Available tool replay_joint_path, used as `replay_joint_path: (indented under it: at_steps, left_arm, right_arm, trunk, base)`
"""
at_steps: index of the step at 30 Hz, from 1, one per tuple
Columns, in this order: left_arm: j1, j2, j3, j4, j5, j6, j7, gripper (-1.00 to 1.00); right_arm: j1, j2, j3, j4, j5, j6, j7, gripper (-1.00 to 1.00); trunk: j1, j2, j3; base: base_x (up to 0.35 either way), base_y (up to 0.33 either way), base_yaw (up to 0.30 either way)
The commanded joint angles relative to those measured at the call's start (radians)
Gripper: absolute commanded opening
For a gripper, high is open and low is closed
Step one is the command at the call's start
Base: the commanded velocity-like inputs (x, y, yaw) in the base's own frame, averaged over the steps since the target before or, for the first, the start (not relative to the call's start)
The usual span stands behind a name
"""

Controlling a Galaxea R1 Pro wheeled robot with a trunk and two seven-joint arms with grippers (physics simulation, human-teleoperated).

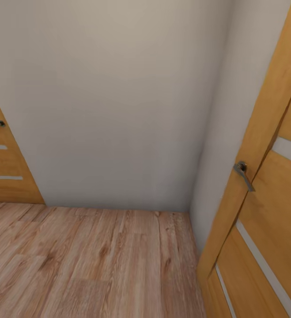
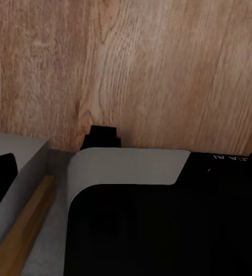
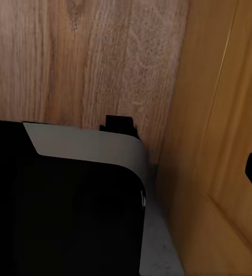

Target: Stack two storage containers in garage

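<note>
Two wrist views look down past the robot's black and grey body [image 2: 160,224] onto wood-plank floor [image 1: 88,260]; whether either hand is spread or pressed together cannot be told. Nearest right stands an orange-brown door [image 1: 269,207] with handle [image 1: 243,174]. Beyond, a white wall [image 1: 114,101], then another door [image 1: 4,163] far left.

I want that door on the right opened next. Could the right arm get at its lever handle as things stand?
Probably yes, with a lift. The lever handle sits unobstructed on the wooden door close on the robot's right, but the right wrist view looks down at the wood-plank floor, so the arm seems low.
</note>
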Motion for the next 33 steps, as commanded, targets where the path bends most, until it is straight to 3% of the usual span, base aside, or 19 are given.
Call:
replay_joint_path:
  at_steps: [1, 21, 33]
  left_arm:
    - [-0.001, 0.0, -0.001, 0.0, 0.01, 0.004, -0.004, 1.0]
    - [-0.001, 0.0, -0.001, 0.0, 0.01, 0.004, -0.004, 1.0]
    - [-0.001, 0.0, 0.0, 0.0, 0.012, 0.004, -0.004, 1.0]
  right_arm:
    - [-0.001, 0.001, 0.008, 0.003, -0.009, -0.005, -0.001, 1.0]
    - [-0.001, 0.002, 0.008, 0.003, -0.009, -0.005, -0.001, 1.0]
    - [-0.001, 0.002, 0.008, 0.003, -0.009, -0.005, -0.001, 1.0]
  trunk:
    - [0.001, 0.0, -0.001]
    - [0.001, 0.0, -0.001]
    - [0.001, 0.0, -0.001]
  base:
    - [0.313, 0.0, 0.0]
    - [0.246, 0.0, 0.003]
    - [0.011, 0.0, 0.235]
